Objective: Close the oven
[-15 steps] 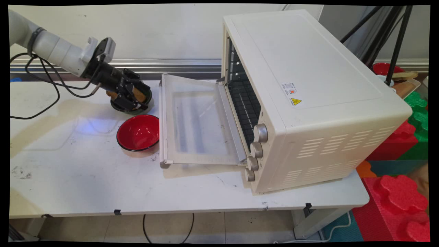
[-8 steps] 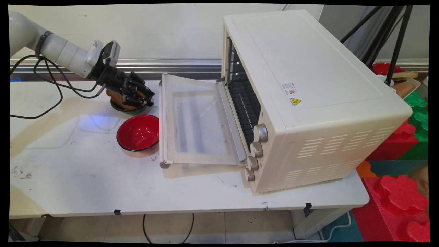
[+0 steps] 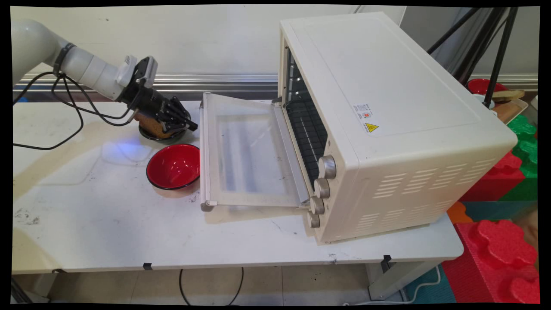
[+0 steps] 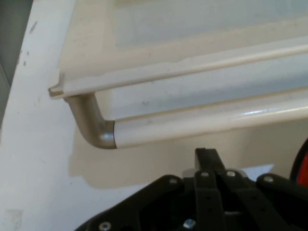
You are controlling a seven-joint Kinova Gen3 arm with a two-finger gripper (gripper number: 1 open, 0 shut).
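While the white arm reaches in from the upper left, its black gripper (image 3: 189, 125) hangs just beside the far end of the open oven door (image 3: 245, 150), fingers pressed together with nothing visible between them. Through the hand camera the gripper (image 4: 206, 156) points at the door handle (image 4: 202, 126), close beneath its curved metal end. Behind the gripper, a dark bowl (image 3: 161, 134) holds a brown piece of bread (image 3: 151, 125). An empty red bowl (image 3: 173, 166) sits nearer, touching or almost touching the door's edge. A cream toaster oven (image 3: 387, 120) stands on the white table (image 3: 107, 224).
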